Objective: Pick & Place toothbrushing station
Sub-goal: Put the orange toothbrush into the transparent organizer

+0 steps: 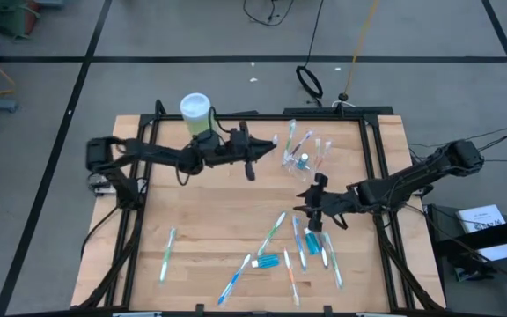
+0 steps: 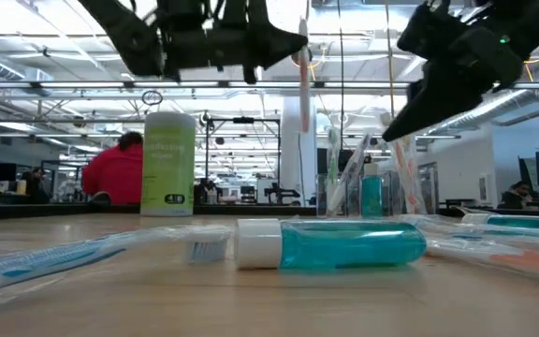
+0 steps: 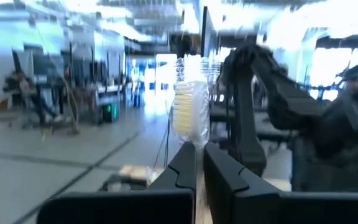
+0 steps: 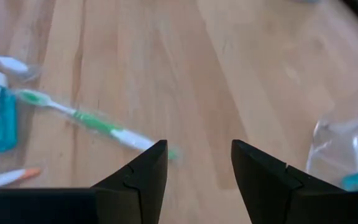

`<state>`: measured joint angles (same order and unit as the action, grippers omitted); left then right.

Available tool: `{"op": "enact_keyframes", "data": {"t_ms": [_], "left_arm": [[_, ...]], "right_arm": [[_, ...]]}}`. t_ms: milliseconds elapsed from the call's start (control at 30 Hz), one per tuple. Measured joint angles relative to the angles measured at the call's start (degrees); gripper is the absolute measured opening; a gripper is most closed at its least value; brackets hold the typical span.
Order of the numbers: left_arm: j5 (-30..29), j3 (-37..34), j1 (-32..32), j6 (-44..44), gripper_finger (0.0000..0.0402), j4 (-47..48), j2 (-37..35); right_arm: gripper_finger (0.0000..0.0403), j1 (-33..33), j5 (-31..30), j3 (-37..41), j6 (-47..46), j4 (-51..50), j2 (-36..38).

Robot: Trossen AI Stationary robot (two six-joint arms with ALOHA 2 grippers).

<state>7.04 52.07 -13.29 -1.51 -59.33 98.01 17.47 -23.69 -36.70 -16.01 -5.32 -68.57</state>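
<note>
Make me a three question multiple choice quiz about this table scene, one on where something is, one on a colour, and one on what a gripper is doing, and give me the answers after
1. Where does the light-green canister stand?
A. Near the table's far edge, beside the left arm
B. Among the toothbrushes at the near edge
C. Inside the clear cup

2. What colour is the handle of the toothbrush lying ahead of the right gripper in the right wrist view?
A. Pink
B. Green
C. Black

3. What state is the left gripper in?
A. Wide open over the table
B. Shut on a toothbrush
C. Shut on the canister

Answers:
1. A, the high view shows it at the far side by the left arm.
2. B, its handle is green with white.
3. B, in the left wrist view the fingers pinch a toothbrush with its bristled head sticking out past them.
</note>
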Motion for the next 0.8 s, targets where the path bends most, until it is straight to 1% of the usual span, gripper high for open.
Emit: {"op": "enact_keyframes", "data": {"t_ms": [100, 200, 233, 367, 500, 600, 667, 733, 800], "left_arm": [[2.8, 0.9, -1.6, -1.4, 0.0018, -10.6, 5.8], [5.8, 4.1, -2.9, -3.9, 0.0020, -16.0, 12.0], [6.8, 5.5, -3.2, -4.8, 0.0019, -15.9, 13.8], [6.9, 11.2, -4.0, -5.4, 0.0006, -13.7, 20.3], [6.4, 13.3, -4.9, -6.3, 0.0014, -13.9, 24.3], [4.7, 13.5, -5.5, -5.9, 0.0023, -12.5, 24.7], [2.3, 13.4, -5.7, -5.7, 0.0022, -7.7, 24.6], [2.0, 13.3, -6.0, -5.5, 0.0017, -3.7, 24.8], [2.0, 13.2, -6.0, -5.2, 0.0014, -1.8, 24.8]], "right_arm": [[0.0169, 1.0, 0.0, 0.0, -1.8, -1.6, 0.2], [0.0169, 1.5, -0.1, 0.0, -1.8, -1.4, -0.2], [0.0169, 1.5, 0.0, 0.0, -1.8, -1.5, -0.3], [0.0169, 1.4, -0.1, 1.3, -2.0, 0.2, -0.2], [0.0169, 1.4, 0.2, 4.1, -2.7, 2.8, -0.2], [0.0169, 1.4, 0.3, 6.8, -4.4, 4.7, -0.2], [0.0169, 1.4, 0.5, 7.9, -6.8, 5.3, -0.2], [0.0169, 1.4, 1.5, 8.6, -9.5, 5.4, -0.2], [0.0169, 1.4, 1.5, 8.9, -10.4, 5.5, -0.2]]}}
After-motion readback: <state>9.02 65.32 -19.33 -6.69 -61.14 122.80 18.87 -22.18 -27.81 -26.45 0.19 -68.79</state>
